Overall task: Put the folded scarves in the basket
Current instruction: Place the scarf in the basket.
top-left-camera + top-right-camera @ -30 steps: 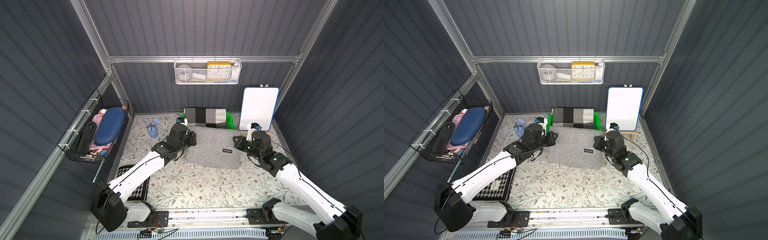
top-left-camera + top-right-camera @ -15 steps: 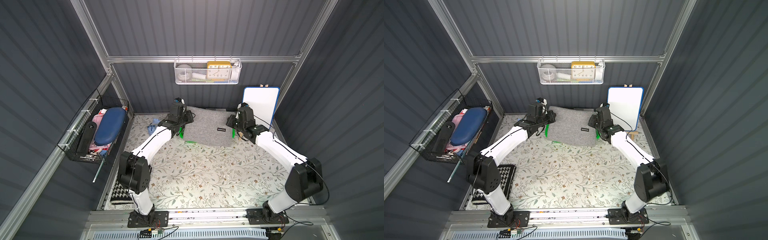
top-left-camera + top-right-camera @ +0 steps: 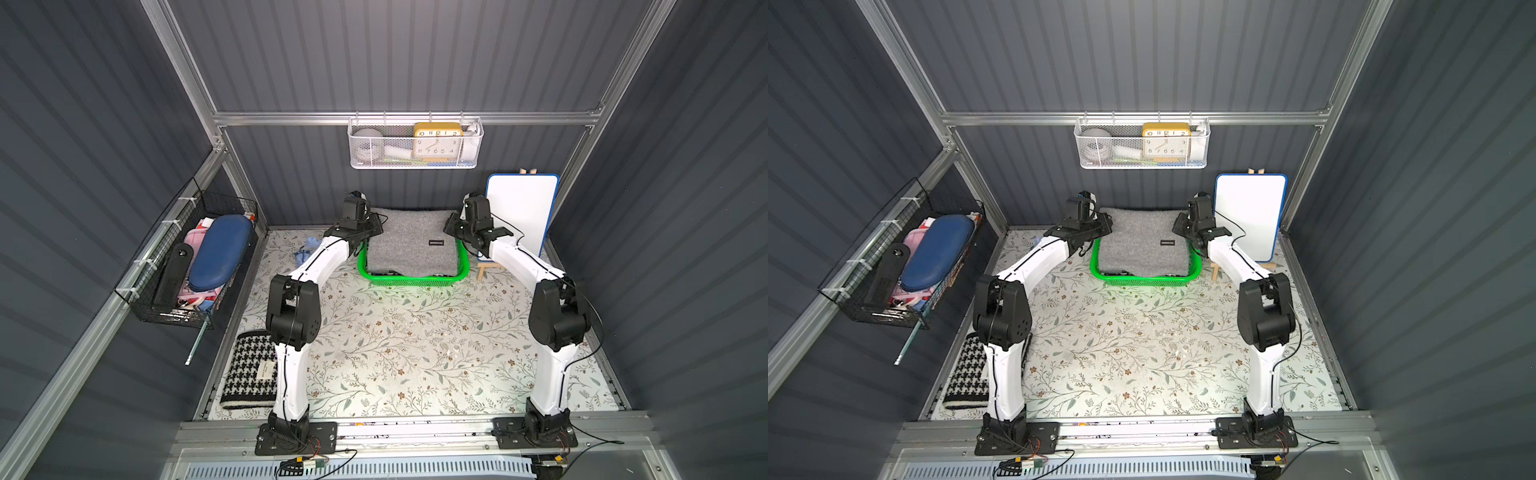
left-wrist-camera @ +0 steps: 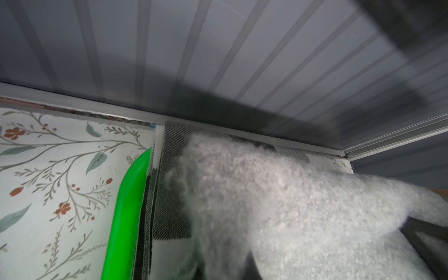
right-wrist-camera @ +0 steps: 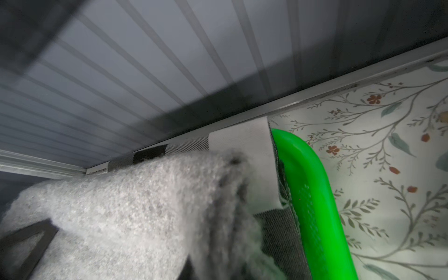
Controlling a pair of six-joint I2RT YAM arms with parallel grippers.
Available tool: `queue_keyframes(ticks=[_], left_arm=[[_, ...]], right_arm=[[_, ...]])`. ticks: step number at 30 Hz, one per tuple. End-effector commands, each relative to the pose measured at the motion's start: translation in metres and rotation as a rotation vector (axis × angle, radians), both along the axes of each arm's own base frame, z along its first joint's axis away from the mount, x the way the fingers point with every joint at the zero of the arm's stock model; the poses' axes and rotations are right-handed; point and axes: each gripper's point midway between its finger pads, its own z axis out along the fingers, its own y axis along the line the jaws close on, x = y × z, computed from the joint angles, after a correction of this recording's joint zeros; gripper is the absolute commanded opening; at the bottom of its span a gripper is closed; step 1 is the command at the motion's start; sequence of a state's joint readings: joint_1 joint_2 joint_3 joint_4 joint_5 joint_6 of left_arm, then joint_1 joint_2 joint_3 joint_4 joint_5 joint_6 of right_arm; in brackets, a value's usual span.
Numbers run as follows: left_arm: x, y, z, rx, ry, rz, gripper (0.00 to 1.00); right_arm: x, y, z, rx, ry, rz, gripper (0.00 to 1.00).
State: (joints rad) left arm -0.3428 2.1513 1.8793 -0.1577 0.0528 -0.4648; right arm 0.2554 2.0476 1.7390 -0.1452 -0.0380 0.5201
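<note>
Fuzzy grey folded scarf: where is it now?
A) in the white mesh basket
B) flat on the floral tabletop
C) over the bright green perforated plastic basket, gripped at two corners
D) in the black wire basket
C: the fuzzy grey folded scarf hangs over the bright green perforated plastic basket, left gripper and right gripper shut on its far corners.

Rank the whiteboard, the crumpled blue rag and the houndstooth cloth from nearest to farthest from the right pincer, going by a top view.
From the right pincer:
1. Whiteboard, just beside it, on the right.
2. Blue rag, beyond the basket, on the left.
3. Houndstooth cloth, front left corner.
</note>
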Motion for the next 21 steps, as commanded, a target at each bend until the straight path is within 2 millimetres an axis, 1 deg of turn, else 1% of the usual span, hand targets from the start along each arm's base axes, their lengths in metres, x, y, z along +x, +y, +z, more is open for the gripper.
queue_keyframes(ticks=[1, 2, 3, 4, 5, 6, 7, 8, 10, 12, 16, 18, 21], left_arm=[[0.016, 0.015, 0.010, 0.016, -0.040, 0.019, 0.00], [0.017, 0.014, 0.011, 0.012, -0.043, 0.006, 0.01], [0.017, 0.011, 0.012, 0.006, -0.049, -0.005, 0.06], [0.016, 0.010, 0.016, 0.000, -0.057, -0.014, 0.16], [0.015, 0.010, 0.022, -0.008, -0.067, -0.019, 0.36], [0.014, 0.009, 0.027, -0.014, -0.077, -0.025, 0.59], [0.012, 0.007, 0.033, -0.021, -0.086, -0.033, 0.76], [0.009, 0.008, 0.041, -0.026, -0.097, -0.039, 0.87], [0.004, 0.007, 0.052, -0.031, -0.125, -0.048, 0.99], [-0.006, 0.004, 0.060, -0.057, -0.124, -0.080, 0.99], [-0.035, -0.005, 0.079, -0.099, -0.129, -0.138, 0.99], [-0.052, -0.015, 0.090, -0.113, -0.159, -0.185, 0.99], [-0.079, -0.034, 0.101, -0.105, -0.178, -0.236, 0.99]], right_arm=[[0.016, -0.013, 0.021, 0.010, -0.053, -0.039, 0.00], [0.018, -0.013, 0.022, 0.013, -0.056, -0.040, 0.06], [0.019, -0.011, 0.023, 0.013, -0.057, -0.033, 0.14], [0.020, -0.009, 0.026, 0.013, -0.058, -0.019, 0.25], [0.021, -0.007, 0.028, 0.011, -0.052, -0.010, 0.35], [0.021, -0.006, 0.031, 0.010, -0.045, -0.006, 0.46], [0.020, -0.007, 0.034, 0.007, -0.039, -0.008, 0.54], [0.018, -0.008, 0.039, 0.008, -0.041, -0.011, 0.60], [0.011, -0.008, 0.045, 0.017, -0.041, -0.012, 0.65], [0.002, -0.009, 0.050, 0.036, -0.042, -0.013, 0.67], [-0.029, -0.012, 0.060, 0.076, -0.043, -0.011, 0.68], [-0.048, -0.014, 0.065, 0.096, -0.049, -0.010, 0.68], [-0.079, -0.020, 0.067, 0.120, -0.046, -0.023, 0.68]])
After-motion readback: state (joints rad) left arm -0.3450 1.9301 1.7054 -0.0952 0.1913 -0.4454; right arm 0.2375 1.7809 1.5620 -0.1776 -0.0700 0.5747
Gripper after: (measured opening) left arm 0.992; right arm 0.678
